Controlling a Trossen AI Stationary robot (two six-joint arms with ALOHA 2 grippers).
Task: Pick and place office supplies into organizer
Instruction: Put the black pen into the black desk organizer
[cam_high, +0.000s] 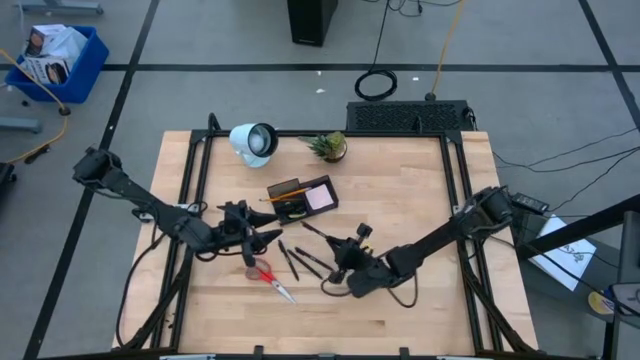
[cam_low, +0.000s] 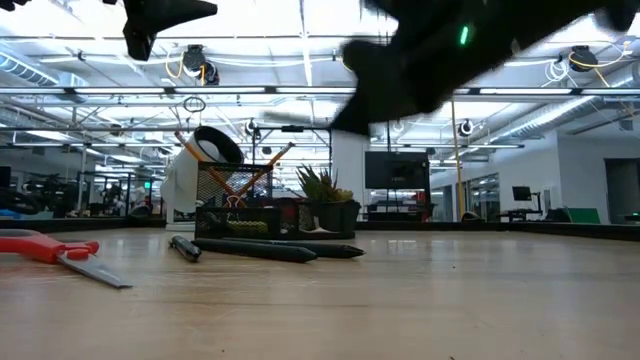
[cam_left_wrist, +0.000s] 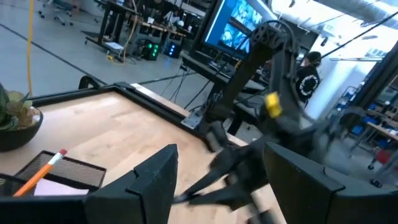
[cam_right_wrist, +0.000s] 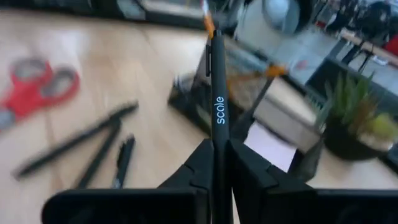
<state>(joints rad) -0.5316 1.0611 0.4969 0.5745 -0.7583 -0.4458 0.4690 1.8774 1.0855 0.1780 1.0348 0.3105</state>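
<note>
The black mesh organizer (cam_high: 302, 198) stands at the table's middle with an orange pencil and a pale pink pad in it. It also shows in the low view (cam_low: 240, 212) and behind the pen in the right wrist view (cam_right_wrist: 249, 81). Red-handled scissors (cam_high: 270, 277) and three black pens (cam_high: 300, 262) lie flat on the table nearer the front. My right gripper (cam_right_wrist: 216, 146), right of those pens (cam_high: 338, 262), is shut on a black pen (cam_right_wrist: 217, 93). My left gripper (cam_high: 262, 238) stands open in the air left of the pens, with nothing between its fingers (cam_left_wrist: 149, 183). My right gripper pinches the black pen between its two fingers, on the pen's front part (cam_right_wrist: 216, 155). The pen runs along the fingers and sticks out ahead of them toward the organizer. Its black far end (cam_right_wrist: 208, 23) is raised, clear of the table.
A white round lamp (cam_high: 253, 141) and a small potted plant (cam_high: 329, 147) stand at the table's far edge behind the organizer. A black box with cables (cam_high: 410, 117) sits beyond that edge. Bare wood lies at the front and on the right.
</note>
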